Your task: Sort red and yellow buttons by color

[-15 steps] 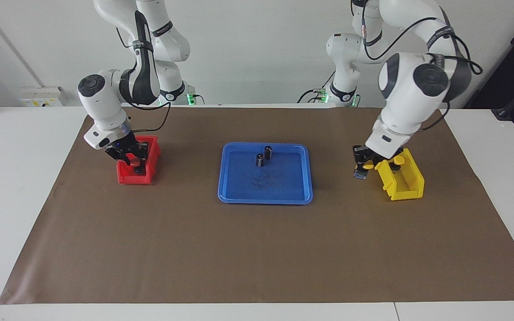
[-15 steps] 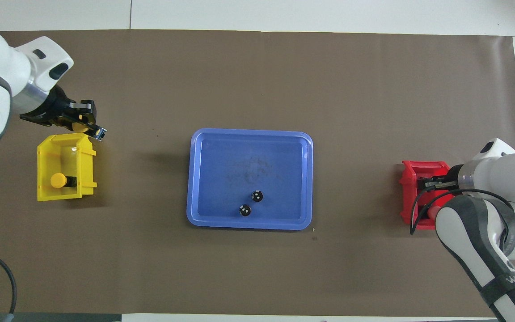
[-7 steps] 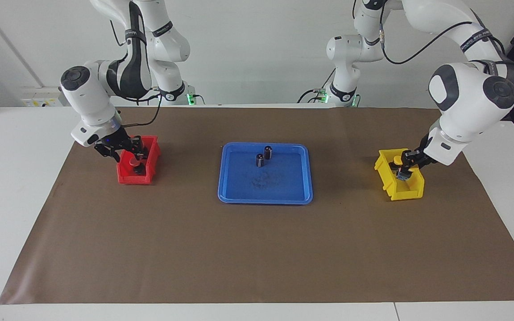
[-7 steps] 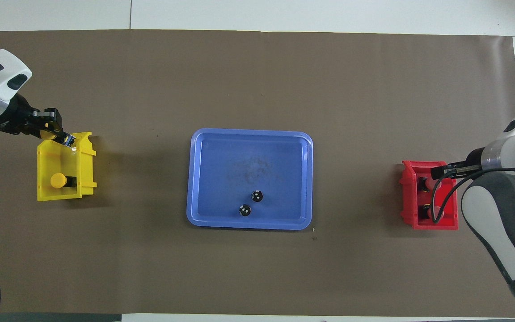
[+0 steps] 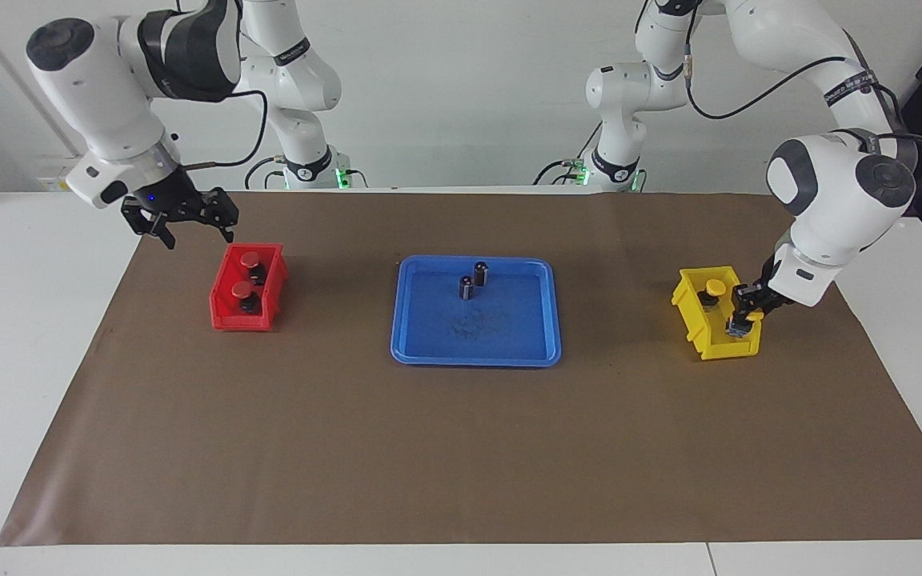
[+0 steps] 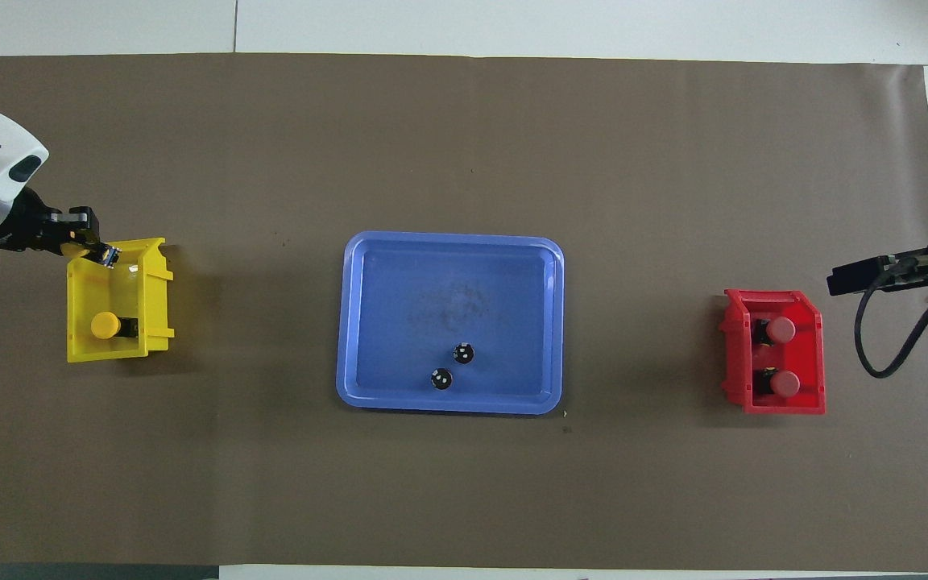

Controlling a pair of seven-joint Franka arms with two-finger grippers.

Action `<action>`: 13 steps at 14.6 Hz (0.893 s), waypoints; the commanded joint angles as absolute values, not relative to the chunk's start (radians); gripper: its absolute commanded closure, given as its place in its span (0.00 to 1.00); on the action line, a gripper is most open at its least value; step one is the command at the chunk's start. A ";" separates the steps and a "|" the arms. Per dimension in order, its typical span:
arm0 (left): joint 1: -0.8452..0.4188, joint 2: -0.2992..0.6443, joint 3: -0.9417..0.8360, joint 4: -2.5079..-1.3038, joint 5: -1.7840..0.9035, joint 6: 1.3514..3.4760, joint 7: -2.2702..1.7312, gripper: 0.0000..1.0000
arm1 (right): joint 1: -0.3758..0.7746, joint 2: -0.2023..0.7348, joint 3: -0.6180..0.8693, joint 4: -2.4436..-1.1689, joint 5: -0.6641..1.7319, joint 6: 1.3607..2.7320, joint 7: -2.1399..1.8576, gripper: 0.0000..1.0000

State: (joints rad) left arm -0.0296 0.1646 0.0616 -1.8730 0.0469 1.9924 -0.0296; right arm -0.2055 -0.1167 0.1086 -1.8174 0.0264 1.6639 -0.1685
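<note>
Pinching a yellow-capped push button (image 5: pixel 738 322), the left gripper (image 5: pixel 741 317) has its fingertips closed on it over the end of the yellow plastic bin (image 5: pixel 717 342) farther from the robots; another yellow-capped button (image 5: pixel 714 289) lies in that bin nearer to the robots. Raised over the brown paper mat (image 5: pixel 461 448) beside the red plastic bin (image 5: pixel 238 320), the right gripper (image 5: pixel 187 222) hangs empty, fingers spread wide. Two red-capped buttons (image 5: pixel 248 260) (image 5: pixel 242 290) rest in the red bin. Between both bins, a blue rectangular tray (image 5: pixel 413 336) carries two dark capless cylinders (image 5: pixel 480 273) (image 5: pixel 467 287).
</note>
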 commanded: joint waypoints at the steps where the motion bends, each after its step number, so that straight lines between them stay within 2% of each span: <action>1: -0.026 0.117 0.055 -1.986 0.067 2.063 -0.034 0.99 | -0.222 -0.049 0.114 -1.657 0.023 1.539 -0.138 0.00; 4: -0.028 0.104 0.054 -2.029 0.066 2.086 -0.038 0.99 | -0.221 -0.032 0.104 -1.615 0.021 1.502 -0.137 0.00; 6: -0.026 0.100 0.054 -2.068 0.067 2.143 -0.040 0.99 | -0.111 0.002 -0.015 -1.538 0.003 1.465 -0.137 0.00; 7: -0.026 0.107 0.054 -2.072 0.066 2.158 -0.040 0.99 | -0.103 0.000 -0.031 -1.525 0.002 1.456 -0.137 0.00; 10: -0.025 0.121 0.054 -2.072 0.067 2.175 -0.029 0.98 | -0.094 -0.032 -0.052 -1.592 0.002 1.489 -0.137 0.00; 11: -0.015 0.121 0.054 -2.072 0.067 2.175 -0.028 0.89 | -0.092 -0.034 -0.054 -1.594 0.002 1.488 -0.137 0.00; 12: -0.012 0.121 0.054 -2.071 0.067 2.175 -0.026 0.67 | -0.092 -0.034 -0.054 -1.594 0.002 1.485 -0.137 0.00; 13: -0.011 0.121 0.054 -2.071 0.067 2.172 -0.026 0.57 | -0.100 -0.031 -0.054 -1.595 0.002 1.485 -0.135 0.00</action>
